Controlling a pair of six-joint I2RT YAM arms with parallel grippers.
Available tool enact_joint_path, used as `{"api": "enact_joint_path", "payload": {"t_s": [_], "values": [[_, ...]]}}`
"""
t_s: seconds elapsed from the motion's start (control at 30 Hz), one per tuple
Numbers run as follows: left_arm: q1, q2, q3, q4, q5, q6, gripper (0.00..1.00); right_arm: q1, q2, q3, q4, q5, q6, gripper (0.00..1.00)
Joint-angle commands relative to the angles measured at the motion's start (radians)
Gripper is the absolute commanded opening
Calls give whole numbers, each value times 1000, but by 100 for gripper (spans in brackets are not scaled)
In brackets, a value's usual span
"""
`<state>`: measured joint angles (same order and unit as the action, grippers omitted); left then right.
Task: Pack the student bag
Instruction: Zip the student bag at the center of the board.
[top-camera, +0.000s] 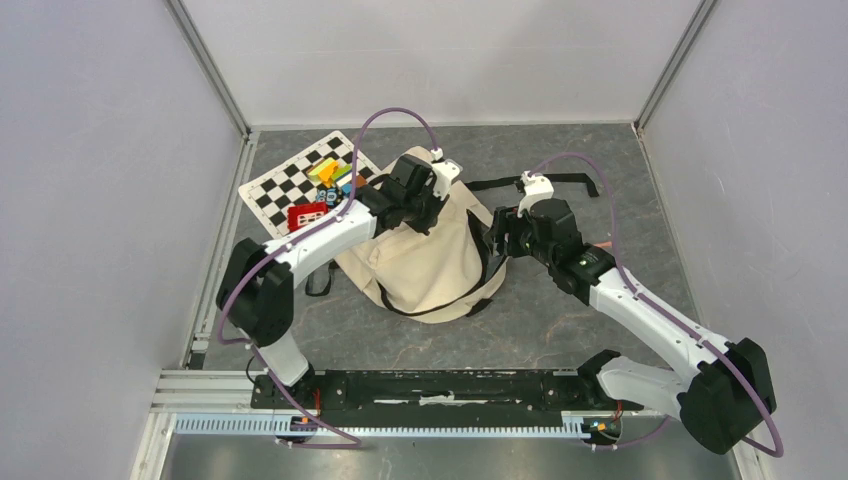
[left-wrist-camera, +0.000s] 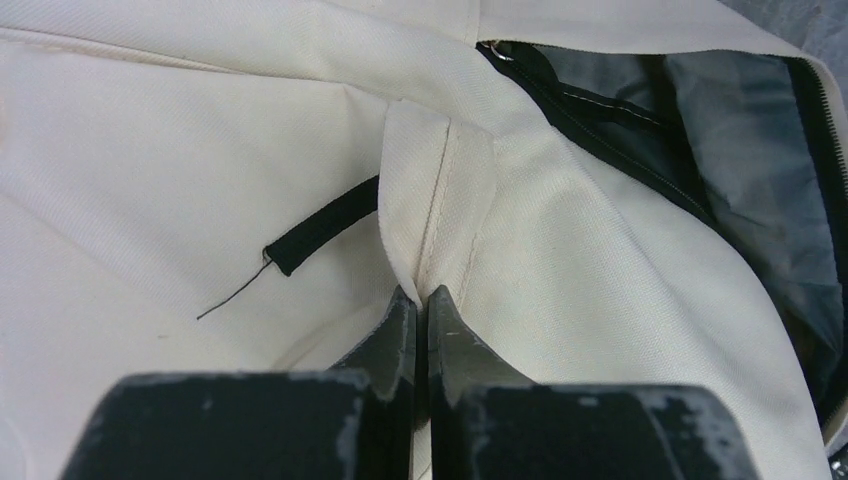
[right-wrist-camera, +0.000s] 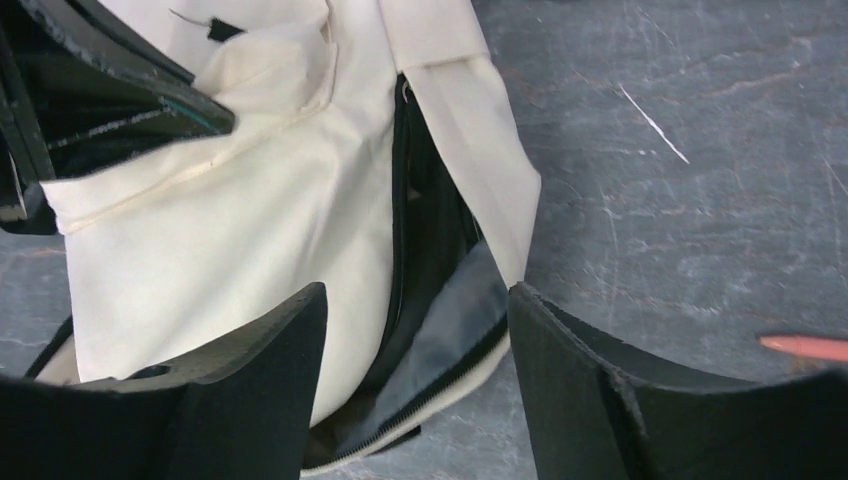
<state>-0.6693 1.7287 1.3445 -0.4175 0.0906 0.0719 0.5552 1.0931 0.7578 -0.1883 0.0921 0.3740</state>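
From above, the student bag (top-camera: 430, 270), a large cream canvas backpack with black straps, lies mid-way across the grey slate-patterned table (top-camera: 600, 150). The left gripper (top-camera: 425, 217) is at its upper part and the right gripper (top-camera: 497, 236) at its right edge. A black-and-white chequered mat (top-camera: 280, 190) holding coloured toy blocks (top-camera: 330, 172) lies at the far left.

The left wrist view shows the left gripper (left-wrist-camera: 421, 300) pinched tight on a seamed fold of the student bag (left-wrist-camera: 600, 300), beside its unzipped mouth with grey lining (left-wrist-camera: 740, 150).

In the right wrist view, the right gripper (right-wrist-camera: 415, 330) gapes wide, gripping nothing, astride the bag's (right-wrist-camera: 230, 230) open zipper edge. A thin orange-red stick (right-wrist-camera: 805, 347) lies on the table (right-wrist-camera: 680, 150) nearby.
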Motion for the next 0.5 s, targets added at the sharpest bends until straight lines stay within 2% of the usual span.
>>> {"api": "enact_joint_path", "payload": {"t_s": [0.0, 0.17, 0.3, 0.47], "values": [[-10, -101, -44, -71, 4, -10, 2, -1, 21, 55, 111, -62, 47, 69], [-9, -123, -75, -91, 9, -20, 2, 16, 47, 12, 209, -114, 141, 54], [-9, -120, -81, -92, -1, -20, 2, 51, 53, -59, 296, -118, 225, 51], [-9, -116, -69, -115, -10, 6, 2, 66, 49, -139, 387, 4, 288, 51]]}}
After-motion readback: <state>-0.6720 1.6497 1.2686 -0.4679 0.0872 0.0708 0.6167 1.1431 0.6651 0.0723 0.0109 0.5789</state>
